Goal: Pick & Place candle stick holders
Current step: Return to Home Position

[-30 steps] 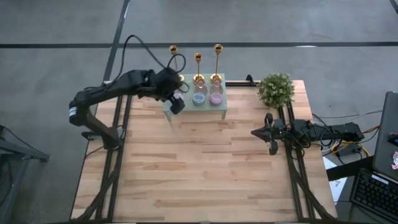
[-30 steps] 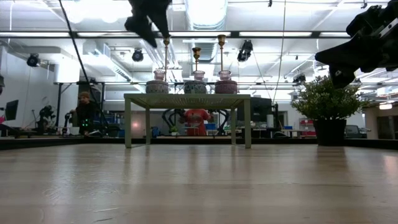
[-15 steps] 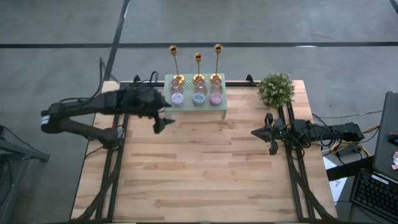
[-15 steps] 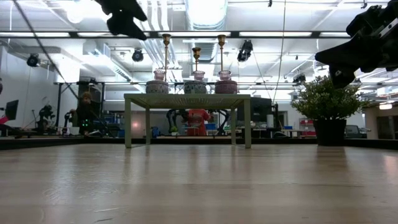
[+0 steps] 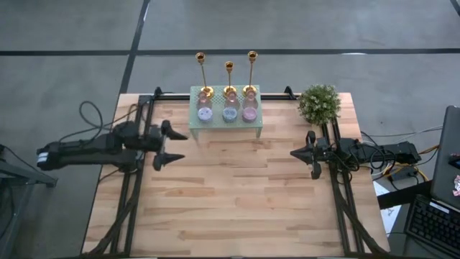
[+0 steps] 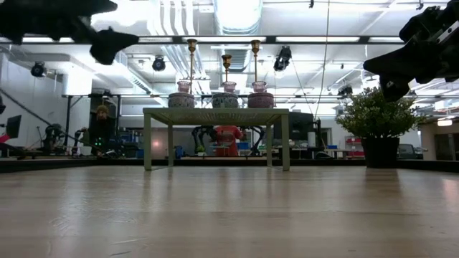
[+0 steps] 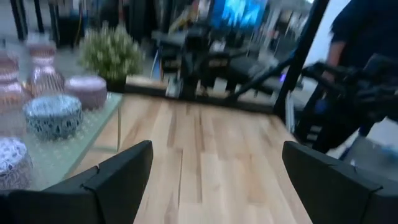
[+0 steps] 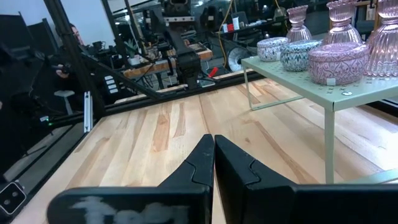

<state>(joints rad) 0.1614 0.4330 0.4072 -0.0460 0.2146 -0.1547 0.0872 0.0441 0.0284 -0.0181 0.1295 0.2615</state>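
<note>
Front of the wooden table (image 5: 230, 216) is bare planks. Mid-table, the left gripper (image 5: 180, 146) hangs over the table's left side with its fingers spread wide and nothing between them. The left wrist view shows the same wide gap, with only tabletop in it. The right gripper (image 5: 292, 152) sits over the right side, about level with the left one and pointing toward the middle. The high view doesn't settle its fingers, but the right wrist view shows the two pressed together, gripping nothing. The right gripper is well apart from the shelf, but the left one is close to its front left corner.

Farther back, a pale green shelf (image 5: 226, 128) stands centred against the table's far edge. Three lidded jars (image 5: 230, 113) sit in a row along its front. Behind them the candle stick holders (image 5: 229, 75), three gold ones, stand upright in a row along the shelf's back edge. Heights only read in the low view: the middle one is shortest and the outer two are about level. The right wrist view catches the jars but not the gold stems.

A potted plant (image 5: 318, 103) stands on the table to the right of the shelf, near the far right corner. The low view shows the room beyond, with a person (image 6: 100, 125) far off at left.
</note>
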